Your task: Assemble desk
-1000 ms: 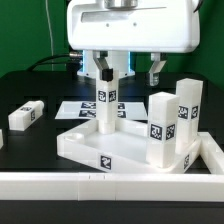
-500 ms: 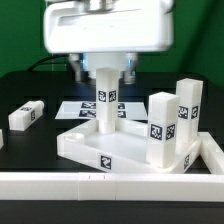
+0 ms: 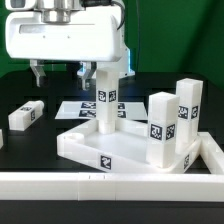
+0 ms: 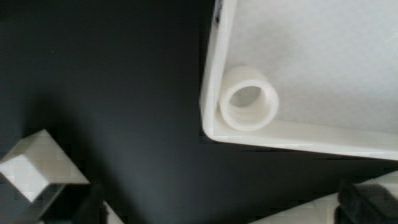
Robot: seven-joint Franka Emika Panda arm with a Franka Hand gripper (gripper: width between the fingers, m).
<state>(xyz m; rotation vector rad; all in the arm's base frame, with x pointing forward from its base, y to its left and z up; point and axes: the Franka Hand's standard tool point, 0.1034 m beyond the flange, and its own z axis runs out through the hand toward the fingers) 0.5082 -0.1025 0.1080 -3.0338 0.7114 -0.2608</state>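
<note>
We see the desk's slab lying flat on the black table, rim upward, near the middle of the exterior view. 3 legs stand upright on it: 1 at the far corner, and 2 side by side toward the exterior view's right, the nearer leg just beside the farther, taller-looking leg. Each carries a small black-and-white tag, and the slab's near wall bears a tag too. The 4th leg lies on its side on the table, well apart from the slab toward the exterior view's left. Behind the slab the marker board lies flat on the table. A long white rail runs across the near edge of the scene, with a second piece angling back on the exterior view's right. The gripper hangs above the table, to the exterior view's left of the far corner leg and clear of it; its 2 dark fingers are spread apart with nothing between them. In the wrist view we see one corner of the slab with its raised rim and a round hole in that corner, plus part of a white block on the dark table.
</note>
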